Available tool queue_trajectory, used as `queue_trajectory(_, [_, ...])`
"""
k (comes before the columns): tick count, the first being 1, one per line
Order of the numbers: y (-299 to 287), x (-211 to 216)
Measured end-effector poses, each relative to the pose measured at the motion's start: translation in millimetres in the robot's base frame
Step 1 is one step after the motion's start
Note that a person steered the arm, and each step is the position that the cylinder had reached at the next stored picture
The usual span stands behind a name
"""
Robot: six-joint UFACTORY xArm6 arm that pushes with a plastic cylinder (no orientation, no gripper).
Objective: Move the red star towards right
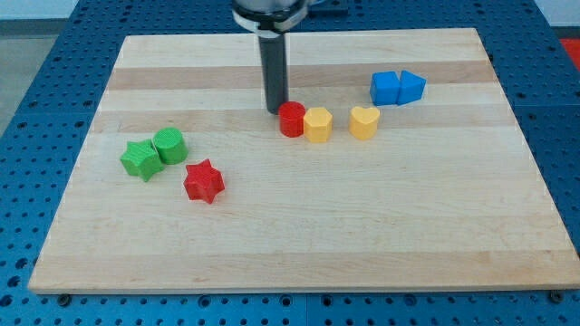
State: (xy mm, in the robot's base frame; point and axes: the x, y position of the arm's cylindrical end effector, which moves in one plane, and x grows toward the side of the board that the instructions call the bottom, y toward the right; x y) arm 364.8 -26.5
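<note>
Red star (204, 181) mid-board, my tip (274, 110) far above-right

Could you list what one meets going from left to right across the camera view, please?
green star → green cylinder → red star → my tip → red cylinder → yellow block → yellow heart → blue blocks

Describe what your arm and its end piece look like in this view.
Only the lowest part of my arm shows: a dark, glossy round collar at the view's top, partly cropped. A straight, plain dark rod hangs from it, ending in my tip. No cables or markings are visible.
</note>
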Motion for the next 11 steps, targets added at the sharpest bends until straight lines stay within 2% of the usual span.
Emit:
queue_trajectory(1, [-18,5])
queue_trajectory(2, [-75,14])
queue_trajectory(3, [-74,50])
queue_trajectory(5, [-84,86])
queue_trajectory(7, [-154,134])
queue_trajectory(8, [-150,145])
queue_trajectory(10, [-57,121])
queue_trajectory(11, [-45,130])
